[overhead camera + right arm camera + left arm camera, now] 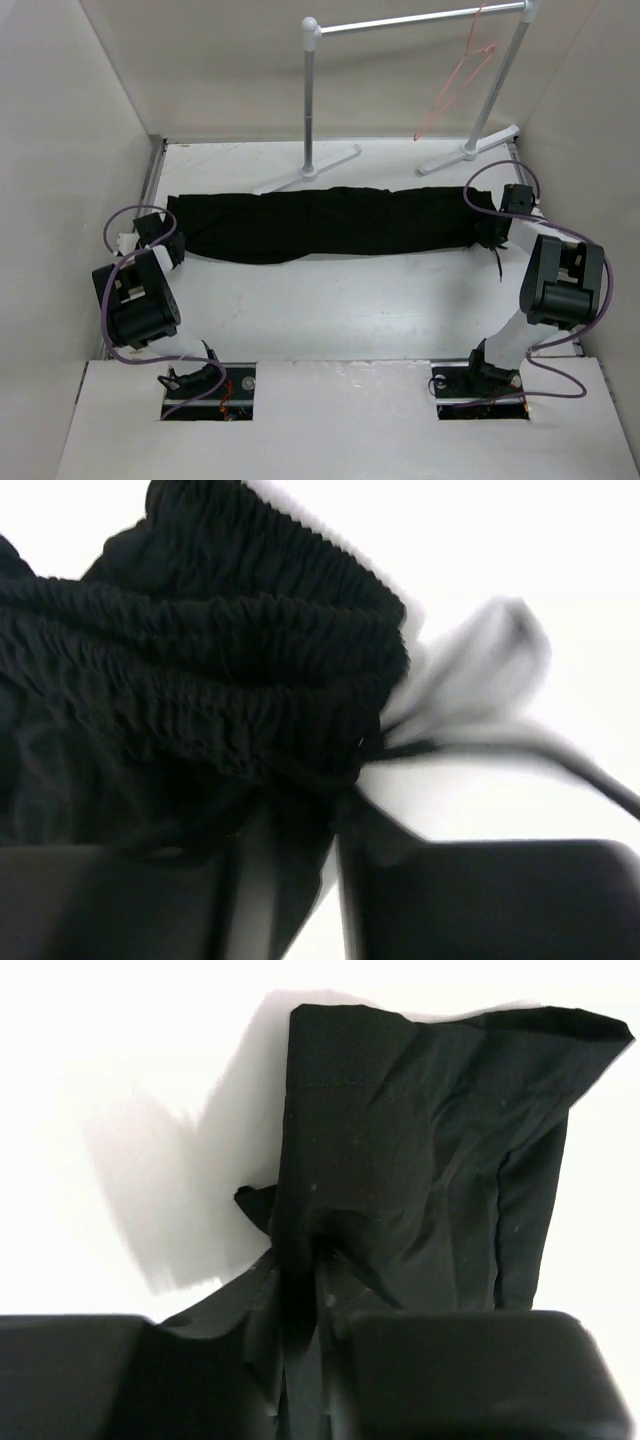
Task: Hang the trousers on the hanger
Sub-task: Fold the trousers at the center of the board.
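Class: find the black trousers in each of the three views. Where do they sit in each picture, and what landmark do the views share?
Top external: the trousers lie stretched left to right across mid-table.
Left wrist: centre and right, one end bunched in the left end effector.
Right wrist: gathered waistband fills left and centre, in the right end effector.
Shared landmark: the white table.

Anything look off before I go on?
The hanger hangs askew at the right end of the rack, its lower corner pointing left. A drawstring trails loose off the trousers by the right gripper. Nothing else stands out.
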`<state>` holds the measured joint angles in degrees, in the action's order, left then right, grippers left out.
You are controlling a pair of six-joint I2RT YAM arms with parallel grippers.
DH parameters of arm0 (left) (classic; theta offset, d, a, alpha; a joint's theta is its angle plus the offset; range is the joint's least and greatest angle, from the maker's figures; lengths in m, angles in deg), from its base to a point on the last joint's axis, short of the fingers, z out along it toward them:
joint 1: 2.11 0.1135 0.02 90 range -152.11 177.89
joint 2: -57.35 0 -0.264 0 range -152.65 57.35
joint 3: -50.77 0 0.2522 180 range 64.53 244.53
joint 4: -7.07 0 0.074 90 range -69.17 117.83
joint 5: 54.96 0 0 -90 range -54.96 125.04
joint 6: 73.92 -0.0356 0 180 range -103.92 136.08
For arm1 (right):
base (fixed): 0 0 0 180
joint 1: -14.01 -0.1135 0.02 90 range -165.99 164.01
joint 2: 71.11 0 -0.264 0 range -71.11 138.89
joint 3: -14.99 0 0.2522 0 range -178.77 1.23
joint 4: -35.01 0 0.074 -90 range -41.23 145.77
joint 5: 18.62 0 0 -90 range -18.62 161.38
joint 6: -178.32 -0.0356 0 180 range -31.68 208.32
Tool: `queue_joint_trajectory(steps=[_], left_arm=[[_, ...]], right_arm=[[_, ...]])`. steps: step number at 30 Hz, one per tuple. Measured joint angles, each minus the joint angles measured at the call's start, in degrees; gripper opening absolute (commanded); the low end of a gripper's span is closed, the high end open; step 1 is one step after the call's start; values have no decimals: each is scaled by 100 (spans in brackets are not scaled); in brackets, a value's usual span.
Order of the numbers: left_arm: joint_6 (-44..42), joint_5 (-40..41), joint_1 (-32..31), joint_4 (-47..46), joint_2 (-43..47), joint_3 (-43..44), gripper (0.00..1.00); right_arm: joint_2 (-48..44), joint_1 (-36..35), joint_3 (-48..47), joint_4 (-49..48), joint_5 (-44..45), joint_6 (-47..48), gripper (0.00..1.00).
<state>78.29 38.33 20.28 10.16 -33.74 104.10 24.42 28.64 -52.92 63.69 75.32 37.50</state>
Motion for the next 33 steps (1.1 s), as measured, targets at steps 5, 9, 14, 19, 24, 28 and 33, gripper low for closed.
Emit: queue_joint_trajectory(steps=[5, 9, 14, 19, 24, 28, 33], left_arm=[[-90, -15, 129, 55, -90, 105, 2], [-293, 44, 284, 509, 96, 155, 0], [-678, 402, 393, 1515, 837, 205, 2], [-1047, 739, 509, 2157, 1515, 214, 5], [-1182, 1108, 595, 2494, 1663, 107, 19], [-1237, 1403, 664, 2675, 1762, -72, 54], [-1241, 1624, 654, 2942, 2422, 63, 69]], right_arm=[[245, -9, -199, 17, -35, -61, 4], [-310, 0, 66, 142, 48, -166, 4], [-1259, 98, 424, 457, 76, -361, 4], [-1923, 157, 1040, 627, 48, -588, 3], [-2273, 387, 1886, 785, -37, -743, 8], [-2280, 570, 2094, 778, 68, -710, 43], [-2730, 575, 2076, 837, 289, -511, 72]])
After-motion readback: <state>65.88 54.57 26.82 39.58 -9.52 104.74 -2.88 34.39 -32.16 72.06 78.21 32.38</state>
